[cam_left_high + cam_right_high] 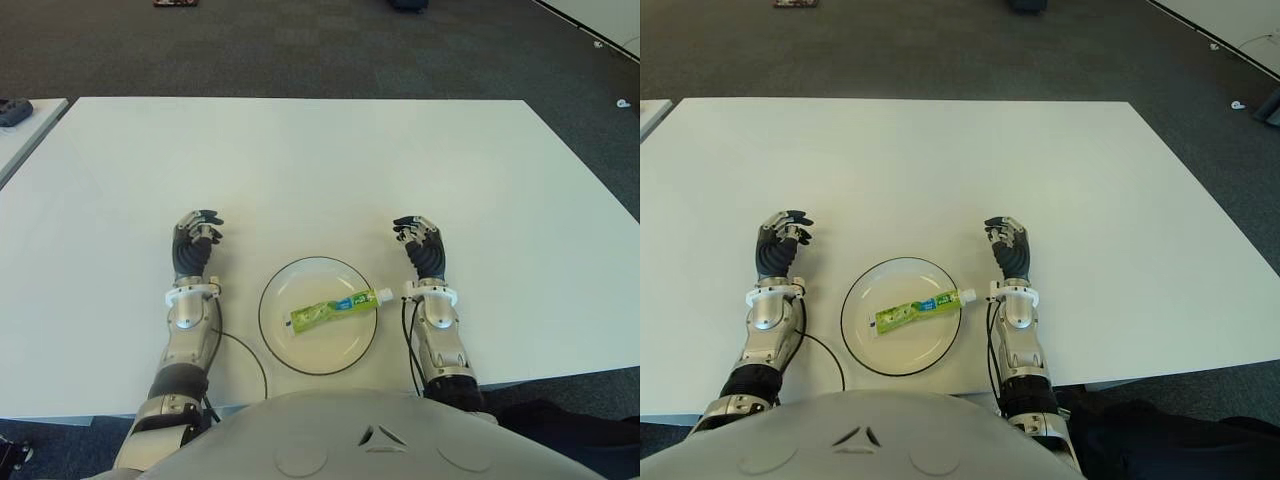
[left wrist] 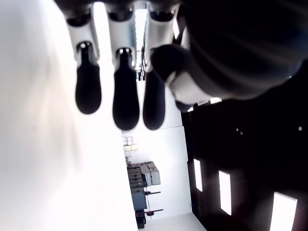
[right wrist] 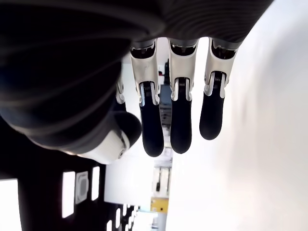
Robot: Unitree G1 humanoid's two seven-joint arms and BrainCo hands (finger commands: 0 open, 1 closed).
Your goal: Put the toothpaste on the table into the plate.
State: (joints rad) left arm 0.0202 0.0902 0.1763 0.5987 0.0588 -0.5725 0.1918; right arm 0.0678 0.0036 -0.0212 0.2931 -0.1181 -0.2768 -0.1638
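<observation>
I see the toothpaste [image 1: 335,307] lying in the plate [image 1: 275,340], its cap over the rim. The left hand [image 1: 195,243] and right hand [image 1: 423,246] flank it on the table [image 1: 320,170], both relaxed and empty.

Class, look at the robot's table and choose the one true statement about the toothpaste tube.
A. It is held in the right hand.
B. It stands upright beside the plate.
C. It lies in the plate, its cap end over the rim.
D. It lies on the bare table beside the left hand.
C. The toothpaste tube lies flat in the plate, its white cap reaching over the rim toward the right hand; that hand and the left hand hold nothing.
</observation>
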